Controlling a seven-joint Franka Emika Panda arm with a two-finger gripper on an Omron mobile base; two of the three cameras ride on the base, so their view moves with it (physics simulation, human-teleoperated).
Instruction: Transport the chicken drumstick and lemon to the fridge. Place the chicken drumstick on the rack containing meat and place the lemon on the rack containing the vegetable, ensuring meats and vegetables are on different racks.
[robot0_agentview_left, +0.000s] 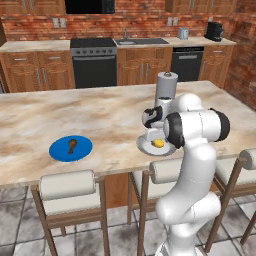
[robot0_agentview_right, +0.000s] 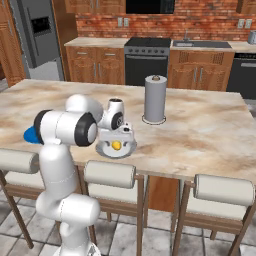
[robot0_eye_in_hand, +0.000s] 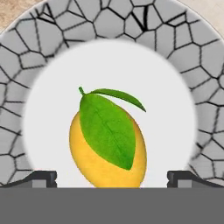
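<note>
The yellow lemon (robot0_eye_in_hand: 107, 151), with a green leaf on top, lies in the middle of a grey cracked-pattern plate (robot0_eye_in_hand: 43, 57). My gripper (robot0_eye_in_hand: 111, 178) hangs open just above it, one fingertip (robot0_eye_in_hand: 41, 177) on each side of the fruit and neither touching it. From the base, the lemon (robot0_agentview_left: 158, 143) (robot0_agentview_right: 116, 145) sits under the gripper (robot0_agentview_left: 156, 137) (robot0_agentview_right: 117, 136) near the island's front edge. The brown chicken drumstick (robot0_agentview_left: 72, 145) lies on a blue plate (robot0_agentview_left: 57, 150) to the left. The grey fridge (robot0_agentview_right: 37, 35) stands closed at the far left.
A paper towel roll (robot0_agentview_left: 166, 86) (robot0_agentview_right: 155, 98) stands upright on the island just behind the grey plate (robot0_agentview_left: 141, 146) (robot0_agentview_right: 131, 148). Stools (robot0_agentview_left: 67, 187) line the island's near edge. A stove (robot0_agentview_left: 94, 62) and sink counter run along the back wall.
</note>
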